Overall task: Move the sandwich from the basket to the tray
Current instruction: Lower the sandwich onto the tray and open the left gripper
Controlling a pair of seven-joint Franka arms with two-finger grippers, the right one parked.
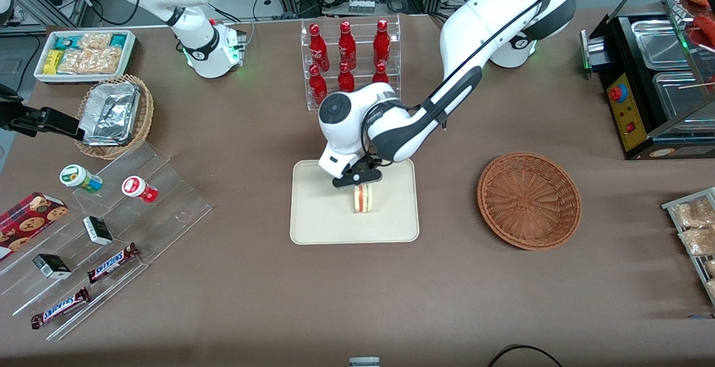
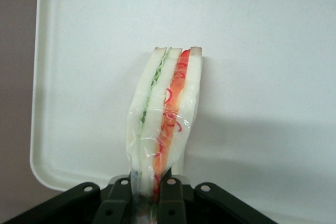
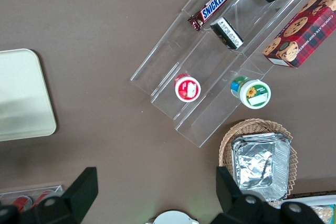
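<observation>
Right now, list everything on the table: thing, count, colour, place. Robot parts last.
sandwich: 1, white with red and green layers, over the tray, held by the gripper
tray: 1, cream, mid-table
basket: 1, reddish-brown, beside the tray toward the working arm's end
bottles: 6 visible, red, in a clear rack farther from the front camera than the tray
foil containers: silver, in a tan basket toward the parked arm's end
snack bin: 1, white, beside the parked arm's base
Snickers bars: 2, brown, on a clear stepped stand
cookie box: 1, red, beside that stand
gripper: 1, black, above the tray, shut on the sandwich
</observation>
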